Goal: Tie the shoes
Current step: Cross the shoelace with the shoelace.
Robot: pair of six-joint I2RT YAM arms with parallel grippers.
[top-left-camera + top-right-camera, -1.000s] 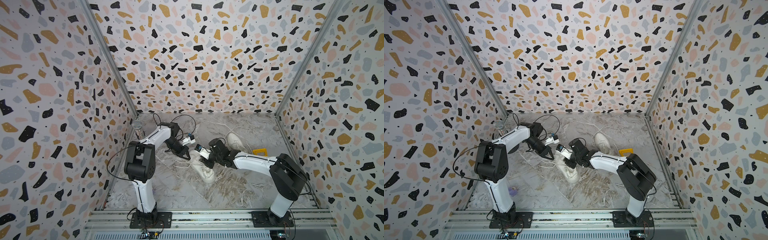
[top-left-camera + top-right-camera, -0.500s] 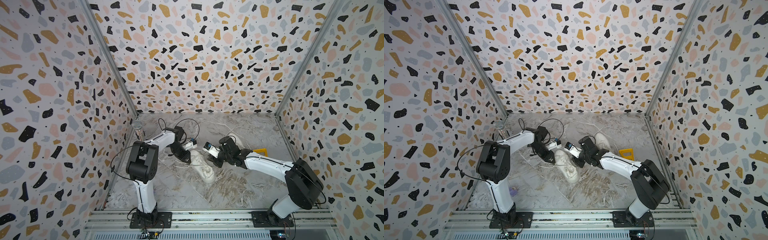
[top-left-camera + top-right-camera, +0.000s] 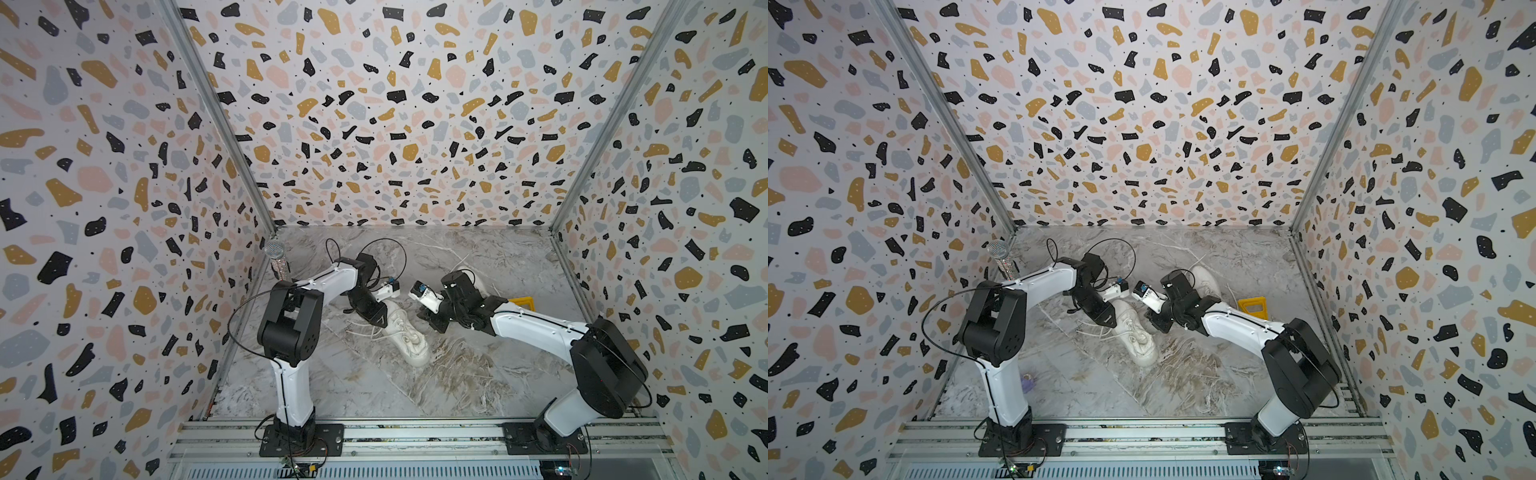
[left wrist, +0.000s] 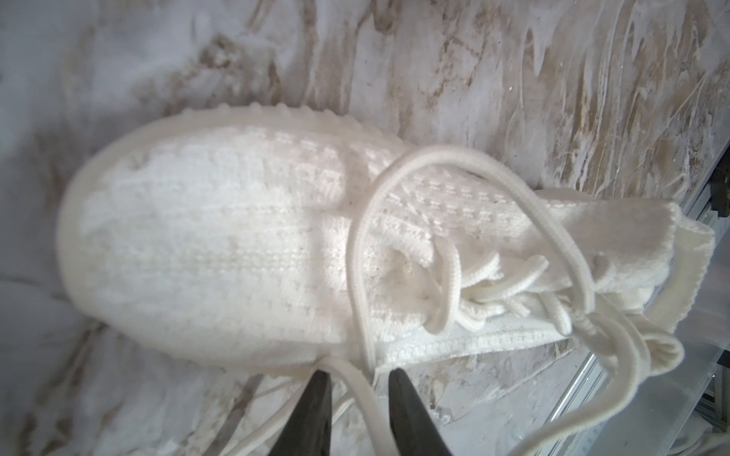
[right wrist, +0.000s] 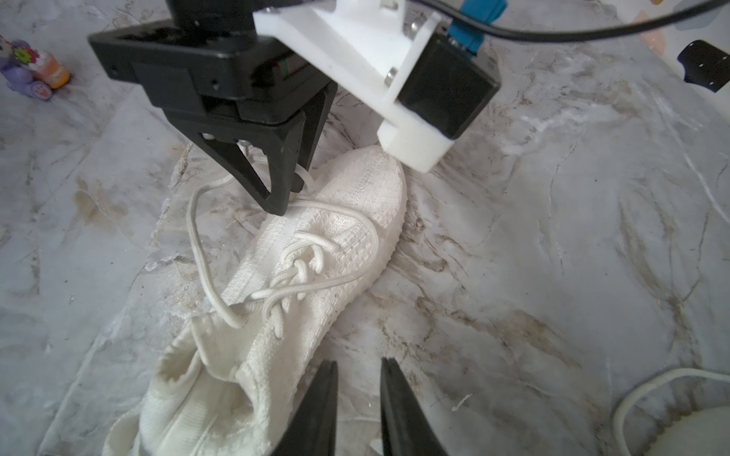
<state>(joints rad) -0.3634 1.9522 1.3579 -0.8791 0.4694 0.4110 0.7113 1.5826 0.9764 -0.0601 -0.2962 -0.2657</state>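
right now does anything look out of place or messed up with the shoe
The middle shoe has its heel collar slumped inward, and its lace is loose, looping across the upper and trailing onto the table. Nothing looks spilled or torn.

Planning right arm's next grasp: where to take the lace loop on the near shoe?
Probably the lace loop where it arcs over the shoe upper: raised there, clear of the crossed laces. Come from above, right tool straddling the cord.
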